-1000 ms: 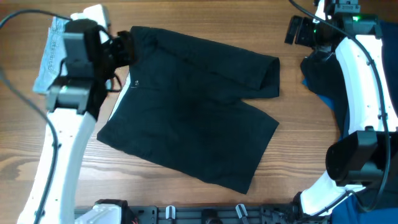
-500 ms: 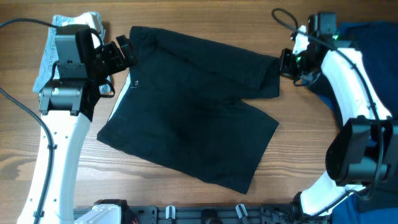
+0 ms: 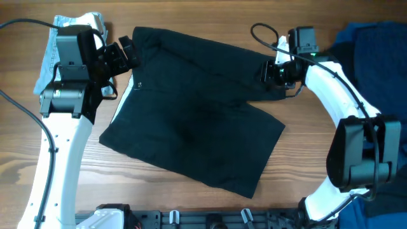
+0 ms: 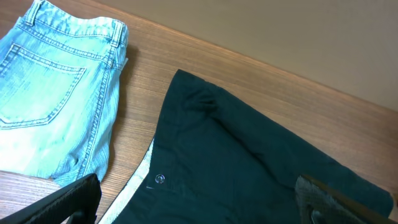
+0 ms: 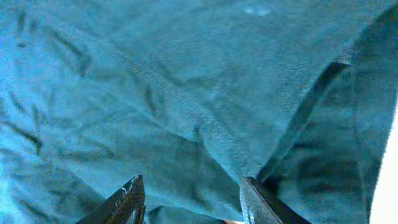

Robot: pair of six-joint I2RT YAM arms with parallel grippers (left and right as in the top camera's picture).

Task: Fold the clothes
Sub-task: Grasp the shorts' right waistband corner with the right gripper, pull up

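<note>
Black shorts (image 3: pixel 191 121) lie spread flat across the middle of the table, waistband to the left. My left gripper (image 3: pixel 130 54) hovers open over the waistband corner. In the left wrist view its fingers (image 4: pixel 62 202) straddle the waistband, button and pale inner band of the black shorts (image 4: pixel 249 162), with nothing held in the gripper (image 4: pixel 193 205). My right gripper (image 3: pixel 270 71) hovers just above the folded upper right leg hem. In the right wrist view the right gripper (image 5: pixel 191 186) hovers with its fingers apart above the cloth (image 5: pixel 186 93), and a fold rises between them.
Folded light-blue denim shorts (image 3: pixel 54 48) lie at the far left, beside the left arm, and also show in the left wrist view (image 4: pixel 56 93). A dark blue garment (image 3: pixel 372 63) is heaped at the right edge. Bare wood (image 3: pixel 305 140) surrounds the shorts.
My right arm has swung left from the far right corner to above the shorts' right leg hem. The left gripper has opened wider at the waistband corner.
</note>
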